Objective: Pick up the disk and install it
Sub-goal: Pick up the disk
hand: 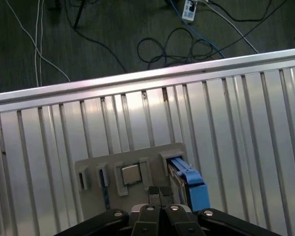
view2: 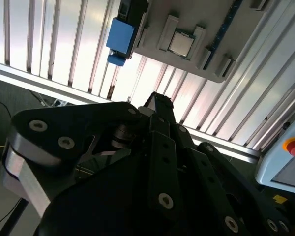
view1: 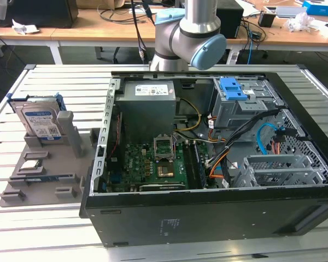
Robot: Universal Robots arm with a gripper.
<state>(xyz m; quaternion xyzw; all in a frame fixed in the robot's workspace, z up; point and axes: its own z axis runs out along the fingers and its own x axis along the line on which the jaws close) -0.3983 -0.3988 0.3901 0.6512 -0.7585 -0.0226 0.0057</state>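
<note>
Since the gripper (hand: pixel 160 195) hangs near the disk (hand: pixel 189 189) with jaws closed and empty, dropping now could ram it, not straddle it.

Disk (view1: pixel 41 121) upright in a holder (view1: pixel 60 158) on the table (view1: pixel 44 229), the case (view1: pixel 208 218) to the exterior view's right

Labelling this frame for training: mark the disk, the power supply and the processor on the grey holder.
disk (view1: pixel 41 122): exterior view, on its white-and-blue label.
power supply (view1: pixel 147 112): exterior view, on its grey face below the white label.
processor (hand: pixel 131 174): first wrist view, on the middle of its metal lid.
</note>
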